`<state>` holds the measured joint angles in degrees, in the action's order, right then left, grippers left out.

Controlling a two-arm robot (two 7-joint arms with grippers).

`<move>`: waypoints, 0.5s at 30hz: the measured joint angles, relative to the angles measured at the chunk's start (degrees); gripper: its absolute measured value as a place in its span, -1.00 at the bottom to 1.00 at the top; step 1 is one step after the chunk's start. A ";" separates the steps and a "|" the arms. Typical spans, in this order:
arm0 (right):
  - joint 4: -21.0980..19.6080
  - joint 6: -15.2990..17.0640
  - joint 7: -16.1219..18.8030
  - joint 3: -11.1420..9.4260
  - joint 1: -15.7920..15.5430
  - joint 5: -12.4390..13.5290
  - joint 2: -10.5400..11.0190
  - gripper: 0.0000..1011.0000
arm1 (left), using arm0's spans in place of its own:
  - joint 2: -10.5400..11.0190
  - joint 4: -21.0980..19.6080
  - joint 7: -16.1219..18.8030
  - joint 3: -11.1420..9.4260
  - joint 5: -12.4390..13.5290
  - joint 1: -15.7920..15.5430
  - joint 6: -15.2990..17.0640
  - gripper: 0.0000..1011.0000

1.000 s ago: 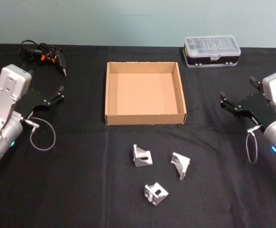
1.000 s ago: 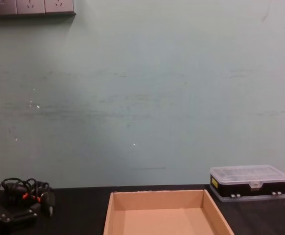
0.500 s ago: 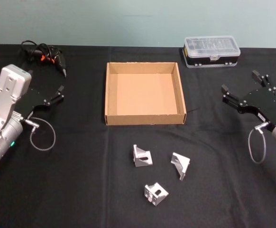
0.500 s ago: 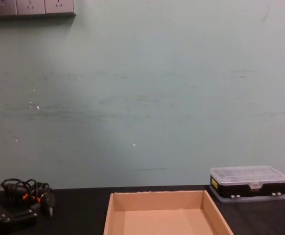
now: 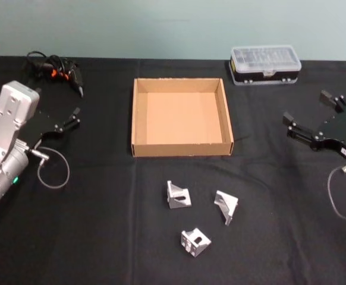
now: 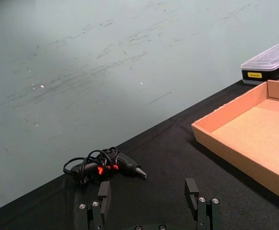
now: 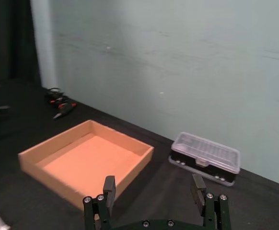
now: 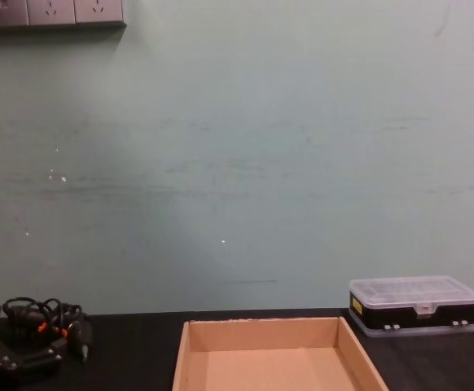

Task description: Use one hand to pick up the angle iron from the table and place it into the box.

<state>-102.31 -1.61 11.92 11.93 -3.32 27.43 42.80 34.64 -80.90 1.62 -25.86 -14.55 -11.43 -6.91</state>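
Right gripper (image 5: 308,107): fingers spread, nothing between them, out over the table (image 5: 101,231) well apart from the box (image 5: 179,149).
Change: in the last 1 s your right gripper slid outward, away from the box and the parts. The left one didn't move.
Left gripper (image 5: 74,117): fingers spread, empty, parked. The cable bundle (image 5: 53,67) lies just beyond its fingertips.
Angle irons: 3 on the table, namely the left angle iron (image 5: 178,195), the right angle iron (image 5: 226,206) and the near angle iron (image 5: 195,242). All are well apart from both sets of fingers, inward of the right fingertips and closer to the body.
Box state: empty, between the 2 grippers, beyond the parts.
Plastic case (image 5: 265,63): beyond the right fingertips, not involved.
Meaning: looks like no approach has begun. Your drift only widened the gap, 0 placed.
Next call: probably bring the right fingers back in and down over the right angle iron, staying spread till they straddle it.
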 joint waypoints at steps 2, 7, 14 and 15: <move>-1.20 0.53 0.80 -0.69 -1.00 0.51 0.77 0.98 | 0.00 0.00 0.00 0.00 0.00 0.00 0.00 1.00; -5.40 2.09 3.88 -3.18 -4.77 2.18 3.66 0.98 | 0.00 0.00 0.00 0.00 0.00 0.00 0.00 1.00; -9.62 4.85 7.96 -5.26 -8.96 2.89 7.65 0.98 | 0.00 0.00 0.00 0.00 0.00 0.00 0.00 1.00; -9.99 5.15 8.21 -5.48 -9.36 2.93 7.94 0.98 | 0.00 0.00 0.00 0.00 0.00 0.00 0.00 1.00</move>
<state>-112.29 3.54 20.13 6.45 -12.68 30.36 50.73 34.64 -80.90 1.62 -25.87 -14.55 -11.43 -6.91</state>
